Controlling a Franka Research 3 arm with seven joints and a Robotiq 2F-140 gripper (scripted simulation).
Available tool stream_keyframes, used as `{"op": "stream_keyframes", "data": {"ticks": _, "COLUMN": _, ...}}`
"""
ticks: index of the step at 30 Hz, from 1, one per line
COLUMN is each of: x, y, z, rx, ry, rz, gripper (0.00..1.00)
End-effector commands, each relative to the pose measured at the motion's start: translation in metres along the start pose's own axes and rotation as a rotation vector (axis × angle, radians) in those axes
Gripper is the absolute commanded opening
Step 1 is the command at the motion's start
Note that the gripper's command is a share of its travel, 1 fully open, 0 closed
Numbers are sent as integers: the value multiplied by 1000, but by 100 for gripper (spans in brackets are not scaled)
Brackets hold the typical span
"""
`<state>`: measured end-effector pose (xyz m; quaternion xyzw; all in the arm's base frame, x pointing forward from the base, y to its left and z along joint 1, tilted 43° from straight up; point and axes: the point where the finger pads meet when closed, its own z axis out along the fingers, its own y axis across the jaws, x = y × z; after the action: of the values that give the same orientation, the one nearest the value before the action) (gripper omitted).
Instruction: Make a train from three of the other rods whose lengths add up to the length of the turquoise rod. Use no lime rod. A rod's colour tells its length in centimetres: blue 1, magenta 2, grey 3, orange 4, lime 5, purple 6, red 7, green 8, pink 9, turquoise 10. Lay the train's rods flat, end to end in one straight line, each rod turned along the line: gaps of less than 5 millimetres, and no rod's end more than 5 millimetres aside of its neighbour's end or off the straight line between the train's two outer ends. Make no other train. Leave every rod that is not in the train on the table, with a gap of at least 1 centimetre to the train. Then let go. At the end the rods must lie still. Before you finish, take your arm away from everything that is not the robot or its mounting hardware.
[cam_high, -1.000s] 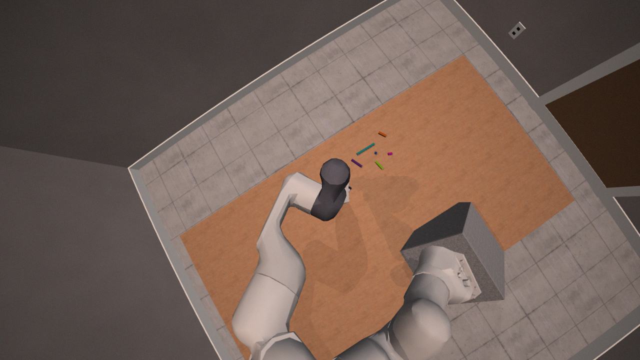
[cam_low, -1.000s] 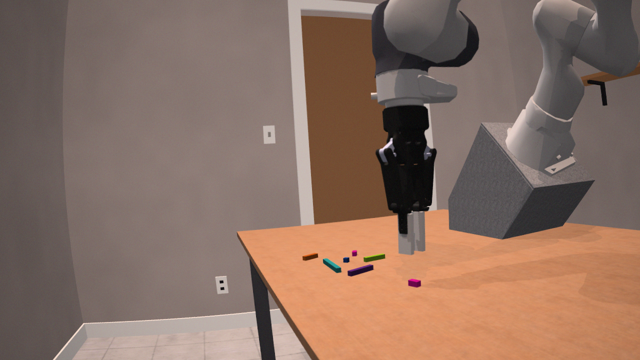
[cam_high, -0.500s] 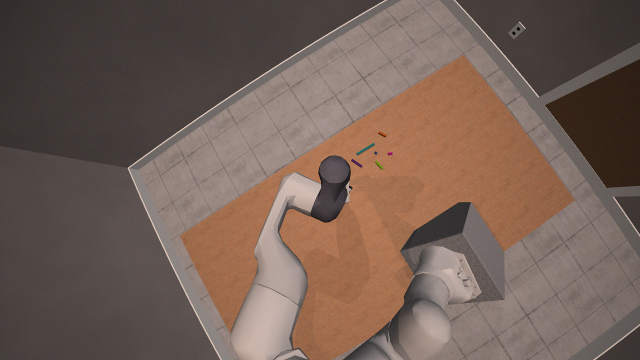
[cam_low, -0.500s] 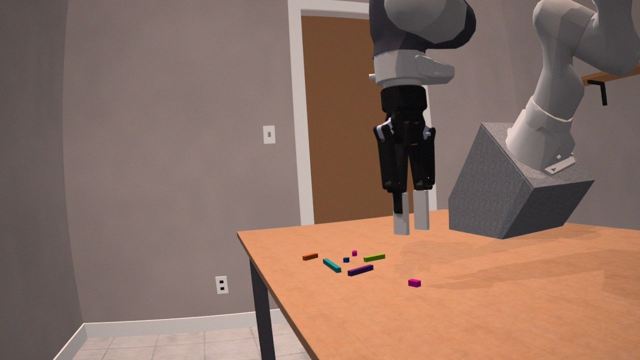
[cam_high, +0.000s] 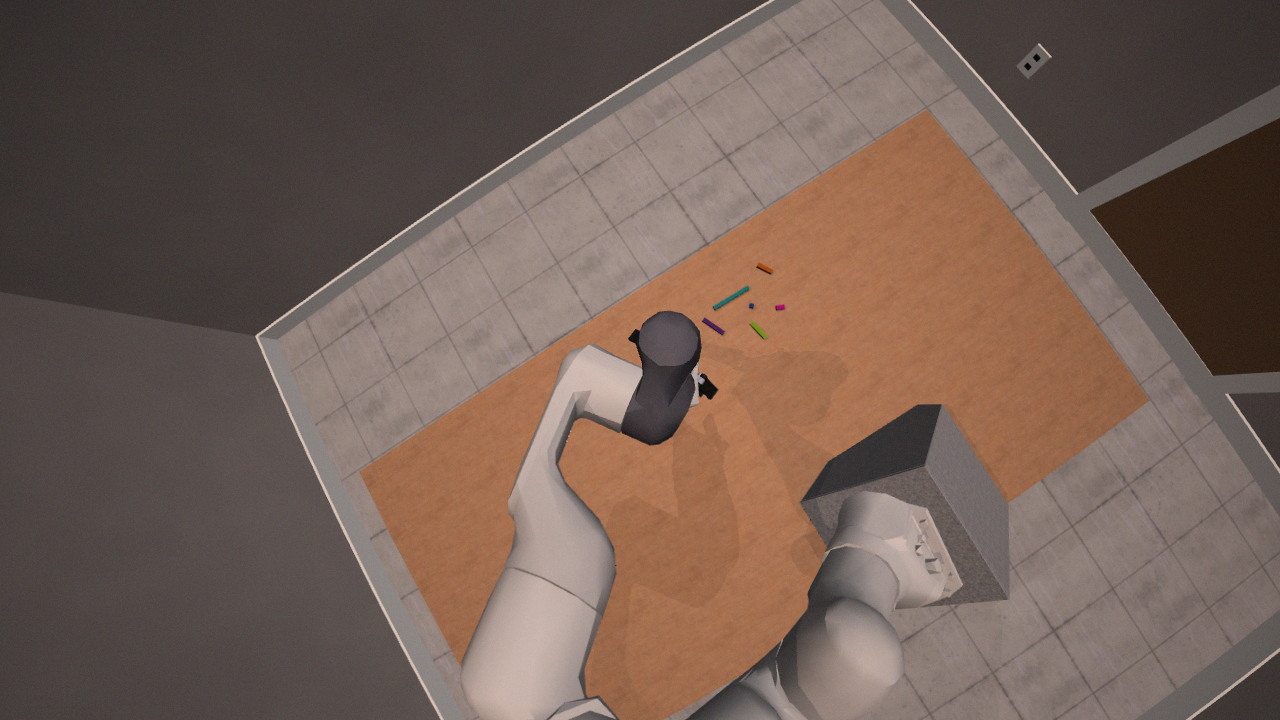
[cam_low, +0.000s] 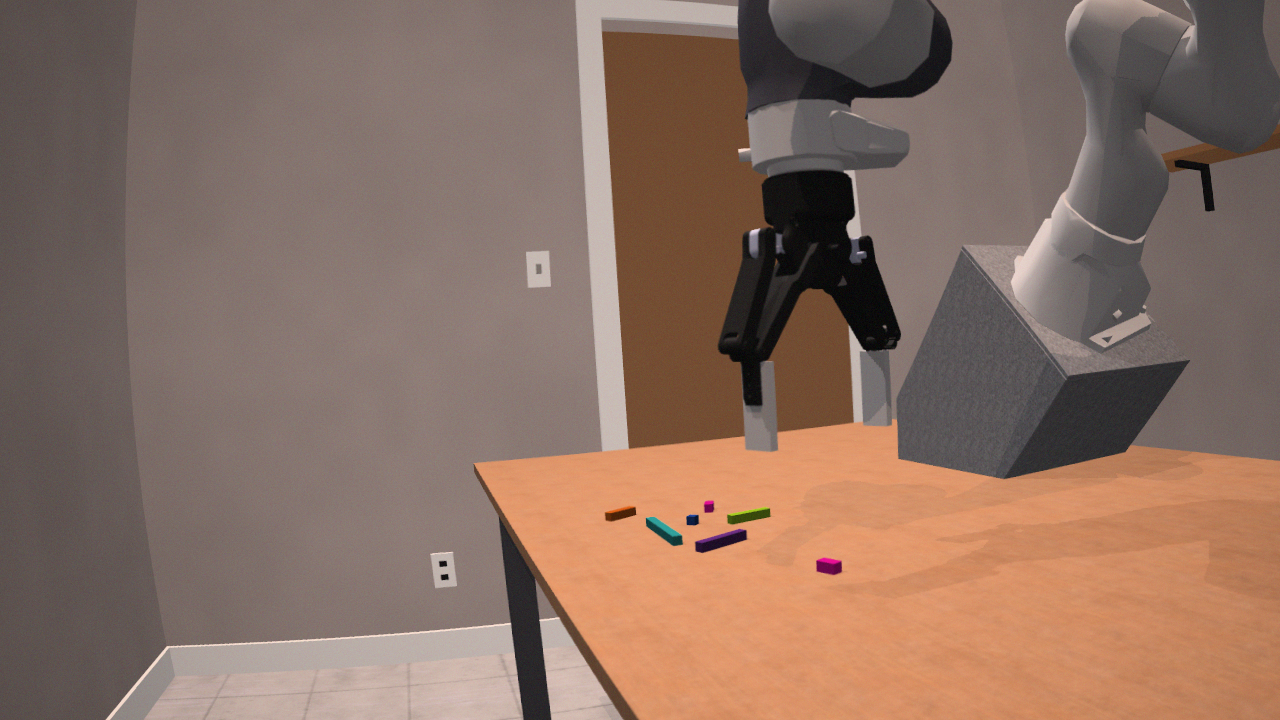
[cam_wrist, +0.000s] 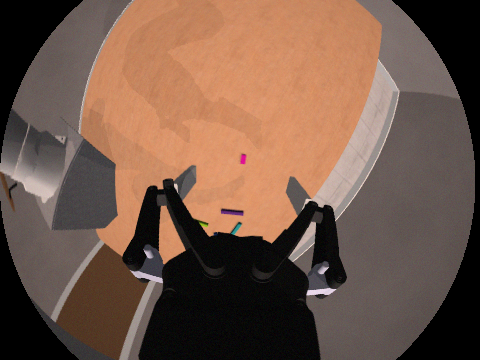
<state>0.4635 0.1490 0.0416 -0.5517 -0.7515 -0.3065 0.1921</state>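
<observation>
My gripper (cam_low: 816, 394) hangs high above the table, wide open and empty; it also shows in the wrist view (cam_wrist: 242, 190). A magenta rod (cam_low: 827, 565) lies flat and alone on the table below it, also in the wrist view (cam_wrist: 243, 158). Further left lie the purple rod (cam_low: 720, 540), the turquoise rod (cam_low: 663, 530), the lime rod (cam_low: 748, 514), the orange rod (cam_low: 619, 513), a small blue rod (cam_low: 691, 519) and a second magenta rod (cam_low: 708, 505). From above I see the turquoise (cam_high: 730, 298), purple (cam_high: 712, 325), lime (cam_high: 757, 330) and orange (cam_high: 763, 267) rods; the arm hides the lone magenta rod.
The grey robot base block (cam_low: 1020, 385) stands at the back right of the table. The table's left edge (cam_low: 546, 582) runs close to the orange rod. A door is behind the table.
</observation>
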Motion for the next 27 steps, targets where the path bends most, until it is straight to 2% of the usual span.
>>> {"op": "stream_keyframes", "data": {"ticks": 1, "x": 1, "y": 0, "z": -1, "rx": 0, "ry": 2, "rz": 10, "gripper": 100}}
{"op": "stream_keyframes", "data": {"ticks": 5, "x": -8, "y": 0, "z": 0, "rx": -1, "ry": 4, "rz": 35, "gripper": 100}}
{"op": "stream_keyframes", "data": {"ticks": 12, "x": -101, "y": -14, "z": 5, "rx": -10, "ry": 12, "rz": 300, "gripper": 100}}
{"op": "stream_keyframes", "data": {"ticks": 14, "x": -101, "y": -14, "z": 5, "rx": -10, "ry": 12, "rz": 300, "gripper": 100}}
{"op": "stream_keyframes", "data": {"ticks": 15, "x": -129, "y": -22, "z": 7, "rx": -11, "ry": 12, "rz": 377, "gripper": 100}}
{"op": "stream_keyframes", "data": {"ticks": 16, "x": -141, "y": -27, "z": 7, "rx": -12, "ry": 12, "rz": 408, "gripper": 100}}
{"op": "stream_keyframes", "data": {"ticks": 21, "x": -192, "y": -51, "z": 12, "rx": -11, "ry": 11, "rz": 549, "gripper": 100}}
{"op": "stream_keyframes", "data": {"ticks": 27, "x": -251, "y": -91, "z": 18, "rx": -5, "ry": 6, "rz": 713, "gripper": 100}}
